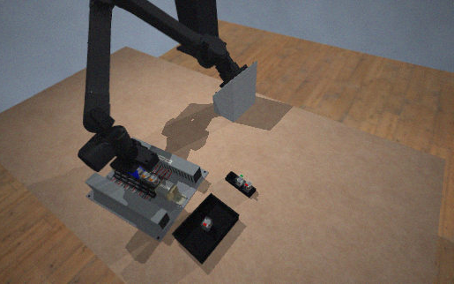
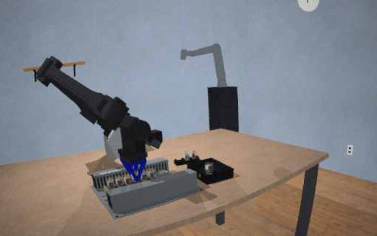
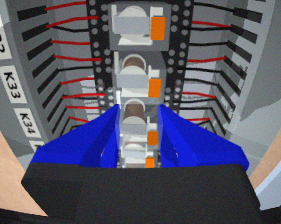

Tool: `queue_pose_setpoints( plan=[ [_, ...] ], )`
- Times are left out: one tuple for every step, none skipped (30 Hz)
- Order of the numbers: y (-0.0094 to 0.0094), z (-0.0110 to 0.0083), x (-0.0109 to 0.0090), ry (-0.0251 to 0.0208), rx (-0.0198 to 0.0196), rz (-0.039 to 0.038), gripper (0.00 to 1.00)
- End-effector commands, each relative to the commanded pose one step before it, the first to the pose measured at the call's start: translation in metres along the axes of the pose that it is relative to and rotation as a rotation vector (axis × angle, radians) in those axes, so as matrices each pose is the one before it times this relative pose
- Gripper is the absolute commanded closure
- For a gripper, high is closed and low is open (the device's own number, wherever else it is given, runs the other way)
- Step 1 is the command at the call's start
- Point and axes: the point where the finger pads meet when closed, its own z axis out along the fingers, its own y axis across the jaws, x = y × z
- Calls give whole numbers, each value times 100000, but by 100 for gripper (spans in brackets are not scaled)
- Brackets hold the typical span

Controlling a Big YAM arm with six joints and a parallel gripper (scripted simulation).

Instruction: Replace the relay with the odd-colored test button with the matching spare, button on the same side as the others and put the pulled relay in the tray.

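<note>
The gripper [image 1: 135, 174] [image 2: 137, 179] [image 3: 139, 111] pinches an orange-button relay [image 3: 134, 125] in the row beside the tray [image 1: 188, 250] [image 2: 219, 179]. Probably it is seating; depth is unclear. Next: press level, then release.

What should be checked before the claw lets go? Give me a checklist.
1. Claw closed on a relay in the row: ok.
2. Held relay's button orange, like its visible neighbors': ok.
3. Button on the same side as theirs: ok.
4. Held relay fully in and level: cannot tell.
5. Red-button relay in tray: ok.
6. Green and red spares left in rack, unused: ok.
</note>
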Motion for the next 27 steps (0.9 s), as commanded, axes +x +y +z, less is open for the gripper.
queue_pose_setpoints(
  plan=[
    [-1292,674,715,44,1395,2718,100],
    [71,84,-33,4,-107,-147,100],
    [73,75,-34,4,-110,-145,100],
    [71,61,-33,3,-106,-138,100],
    [65,46,-31,3,-98,-126,100],
    [0,0,0,0,0,0,100],
    [0,0,0,0,0,0,100],
    [57,32,-28,2,-87,-111,100],
    [49,22,-24,2,-74,-95,100],
    [42,17,-20,1,-63,-63,100],
    [35,15,-17,1,-54,-38,100],
    [30,13,-15,1,-46,-23,100],
    [26,11,-12,1,-39,-15,100],
    [22,9,-11,1,-33,-13,100],
    [19,8,-9,1,-28,-11,100],
    [16,7,-8,1,-24,-9,100],
    [13,6,-6,0,-20,-8,100],
    [11,5,-5,0,-17,-7,100],
    [10,4,-5,0,-15,-6,100],
    [8,3,-4,0,-12,-5,100],
    [7,3,-3,0,-11,-4,100],
    [6,2,-3,0,-9,-3,100],
    [0,0,0,0,0,0,100],
    [0,0,0,0,0,0,100],
    [5,2,-2,0,-8,-3,100],
    [4,2,-2,0,-7,-2,100],
    [4,2,-2,0,-6,-2,100]
  ],
)
